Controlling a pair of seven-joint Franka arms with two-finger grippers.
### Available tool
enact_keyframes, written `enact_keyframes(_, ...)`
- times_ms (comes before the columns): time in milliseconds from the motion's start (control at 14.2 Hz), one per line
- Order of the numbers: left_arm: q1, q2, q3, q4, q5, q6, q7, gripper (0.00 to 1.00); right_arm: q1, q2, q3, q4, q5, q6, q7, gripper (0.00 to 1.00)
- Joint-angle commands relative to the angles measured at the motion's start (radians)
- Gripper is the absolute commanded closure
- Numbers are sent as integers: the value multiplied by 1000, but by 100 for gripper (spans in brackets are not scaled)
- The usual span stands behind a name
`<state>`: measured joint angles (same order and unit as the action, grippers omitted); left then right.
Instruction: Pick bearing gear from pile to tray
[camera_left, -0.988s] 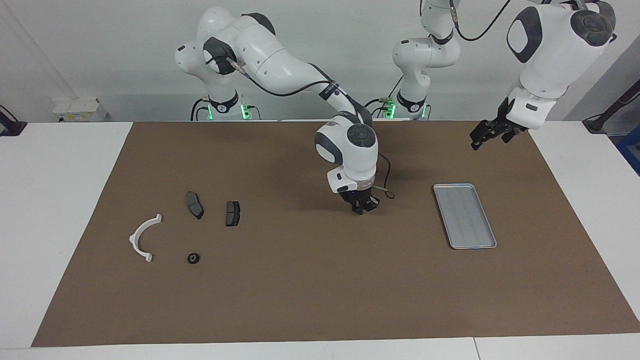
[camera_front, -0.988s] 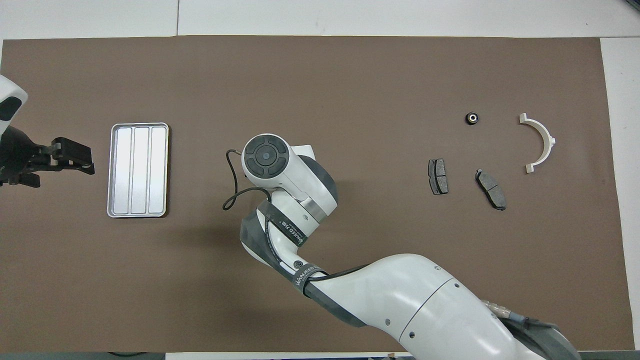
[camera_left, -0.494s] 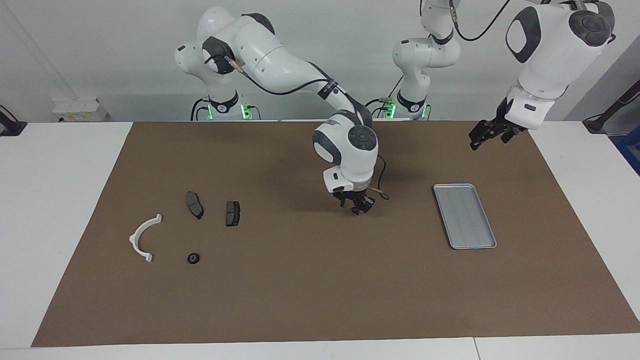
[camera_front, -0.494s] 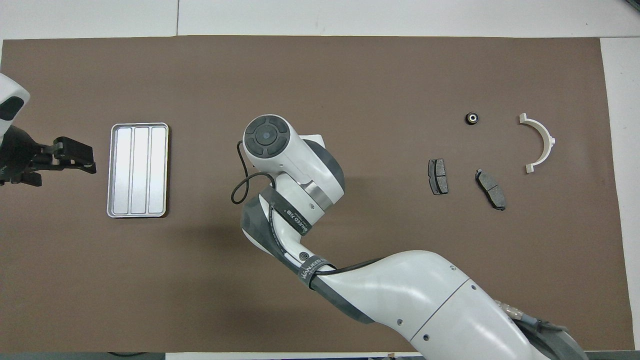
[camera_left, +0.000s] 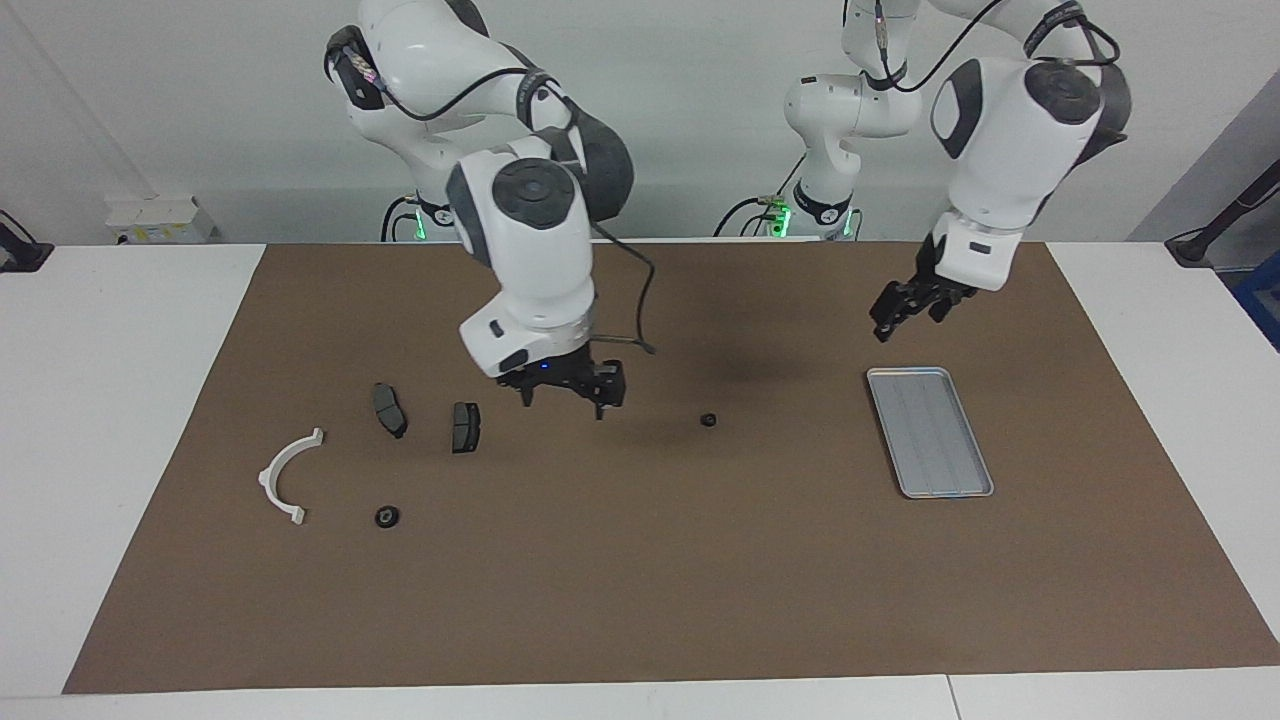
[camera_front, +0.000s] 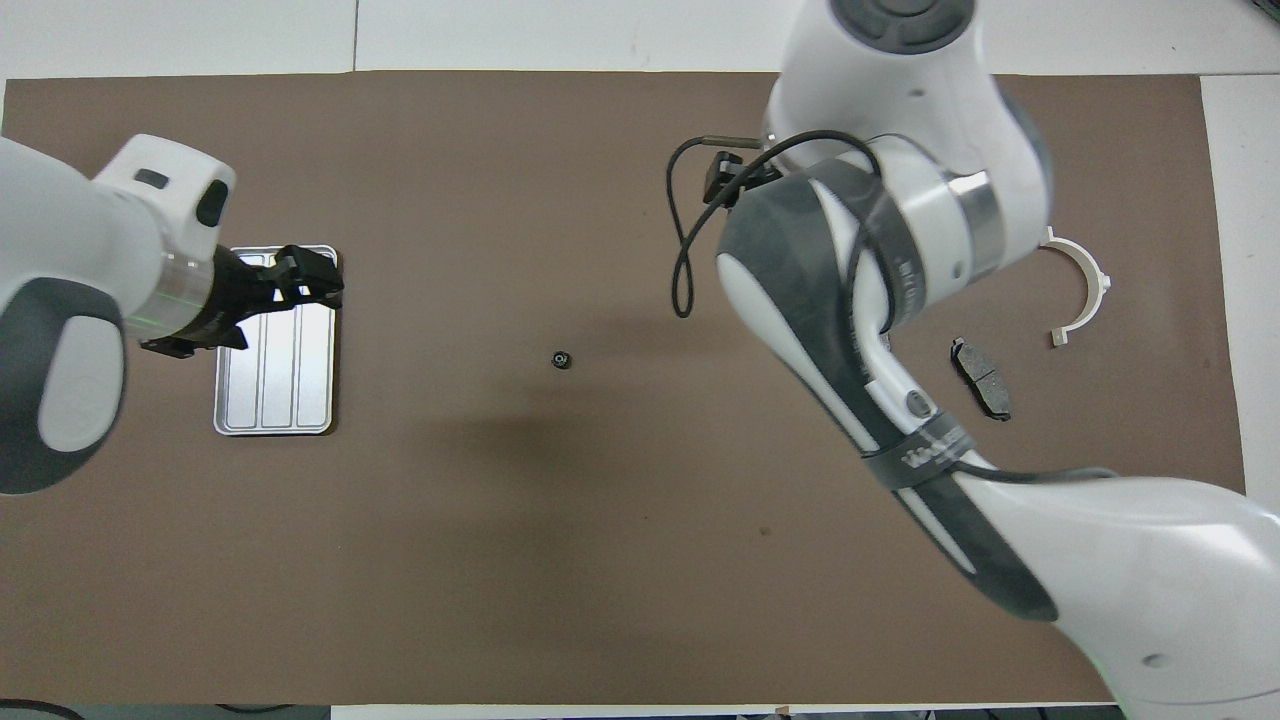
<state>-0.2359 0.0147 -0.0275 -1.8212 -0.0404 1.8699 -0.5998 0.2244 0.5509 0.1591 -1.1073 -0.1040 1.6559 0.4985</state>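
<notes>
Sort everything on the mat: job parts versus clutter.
Job: round piece alone mid-mat, another by the bracket, tray, right gripper, left gripper.
Lying about: bracket, two brake pads, mat.

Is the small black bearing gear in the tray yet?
No. The bearing gear lies alone on the brown mat, between the pile and the tray, which holds nothing.

No legible text, label, brand or number on anything.
</notes>
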Motion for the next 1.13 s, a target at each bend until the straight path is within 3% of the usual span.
enact_keyframes(0, -106, 59, 11, -27, -7, 113, -168, 0, -143, -9, 16, -66, 7, 42, -364, 0)
enact_keyframes(141, -192, 112, 12, -67, -7, 219, -247, 0, -229, -35, 16, -153, 4, 131, -522, 0)
enact_keyframes(424, -318, 333, 17, -46, 10, 369, -379, 0, -307, -71, 13, -403, -5, 388, -595, 0)
enact_keyframes(706, -324, 370, 15, -63, 11, 437, -379, 3, -353, -14, 10, -470, -14, 516, -590, 0)
enact_keyframes(847, -324, 370, 17, -72, 10, 433, -379, 12, -372, 13, 10, -470, -19, 547, -590, 0)
enact_keyframes(1059, -322, 372, 15, -75, 10, 442, -379, 43, -372, 29, 10, -474, -19, 570, -581, 0)
